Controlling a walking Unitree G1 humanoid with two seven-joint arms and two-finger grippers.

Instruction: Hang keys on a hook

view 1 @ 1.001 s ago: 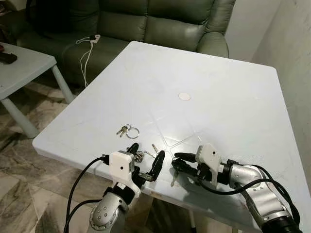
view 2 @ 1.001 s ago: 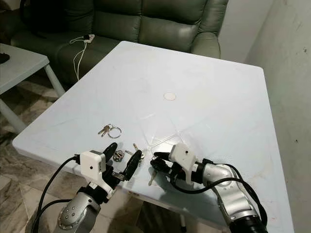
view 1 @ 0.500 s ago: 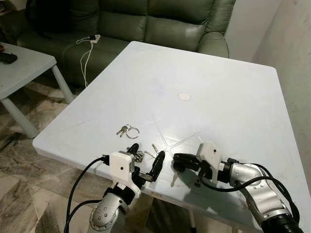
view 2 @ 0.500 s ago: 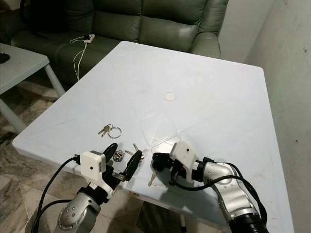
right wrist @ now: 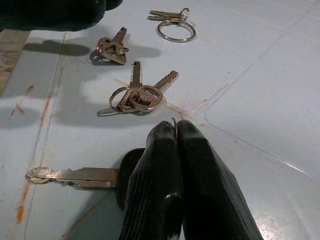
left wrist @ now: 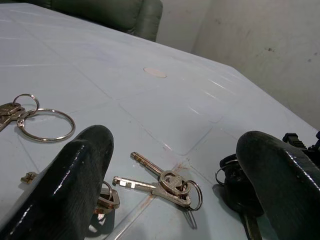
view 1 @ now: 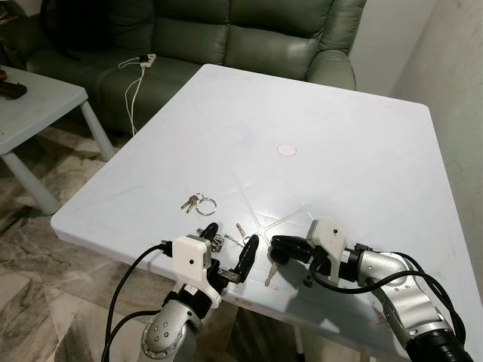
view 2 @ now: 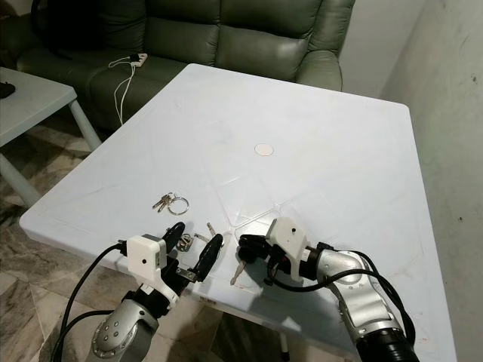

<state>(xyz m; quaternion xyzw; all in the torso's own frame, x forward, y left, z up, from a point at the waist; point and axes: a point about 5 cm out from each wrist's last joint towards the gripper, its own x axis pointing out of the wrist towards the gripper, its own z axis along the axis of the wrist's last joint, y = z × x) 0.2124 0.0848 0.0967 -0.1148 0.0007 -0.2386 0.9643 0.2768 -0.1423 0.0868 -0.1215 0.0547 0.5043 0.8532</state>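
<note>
Several keys lie near the front edge of the white table point(view 1: 339, 136). A bunch on a large ring point(view 1: 198, 202) lies farthest from me. A pair of brass keys point(left wrist: 165, 185) lies between the fingers of my open left gripper point(view 1: 229, 241), and a small key point(right wrist: 112, 47) rests by one finger. My right gripper point(view 1: 276, 246) is shut on the thin ring point(right wrist: 173, 121) of a black-headed key point(view 1: 272, 265), whose blade point(right wrist: 75, 175) points toward the table edge. I see no hook.
A green sofa point(view 1: 226, 38) with a white charger cable point(view 1: 134, 79) stands behind the table. A low white side table point(view 1: 34, 105) is at the left. A wall point(view 1: 453, 68) runs along the right. A small round disc point(view 1: 286, 149) lies mid-table.
My right gripper went from open around the black-headed key to shut on its ring, and the key shifted slightly. The left gripper stayed open in place.
</note>
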